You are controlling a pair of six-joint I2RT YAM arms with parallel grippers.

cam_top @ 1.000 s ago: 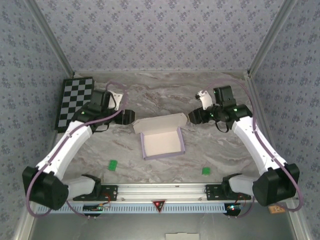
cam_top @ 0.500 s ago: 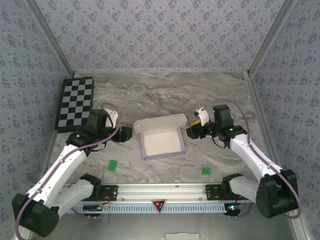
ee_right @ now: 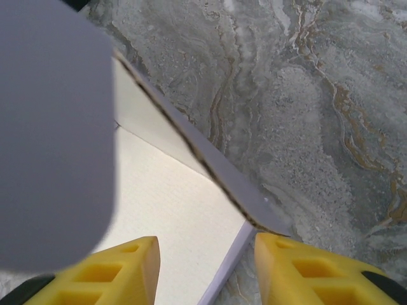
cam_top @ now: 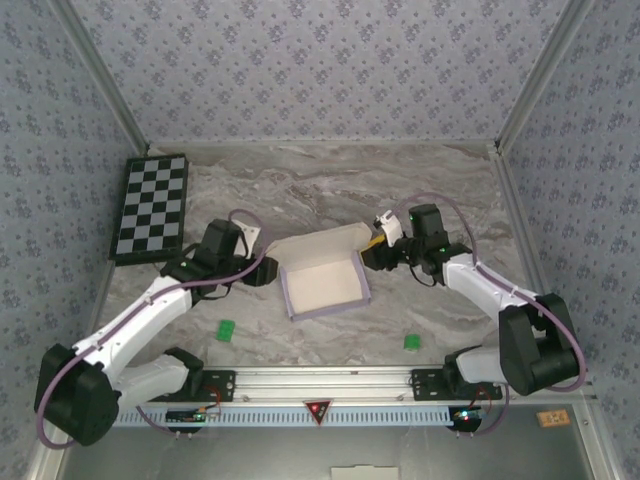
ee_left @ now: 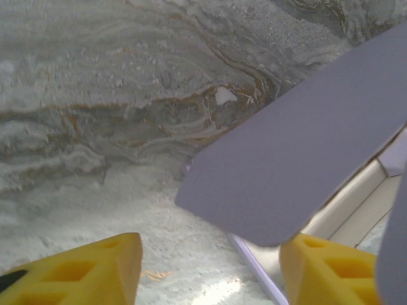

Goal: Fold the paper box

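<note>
Card, thin, matte: I see box [cam_top: 322,282] lavender outside, cream inside; left gripper [ee_left: 210,249], right gripper [ee_right: 206,244] half-open astride its edges, gripping nothing.

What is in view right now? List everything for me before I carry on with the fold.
Thin card paper box: one, cream-white inside, pale lavender outside, mid-table, lid flap open at the far side.
Flat checkerboard panel: one, black and white, far left of the table.
Small flat square tags: two, green, near side of the table, one left of the box, the other right of it.
Marbled table top: one, grey-beige, under everything.
Patterned walls: three, blue-grey, at the left, back and right.
Metal rail: one, silver, along the near edge.
Left gripper: one, yellow-fingered, open, at the box's far left corner.
Right gripper: one, yellow-fingered, open, at the box's far right corner.
</note>
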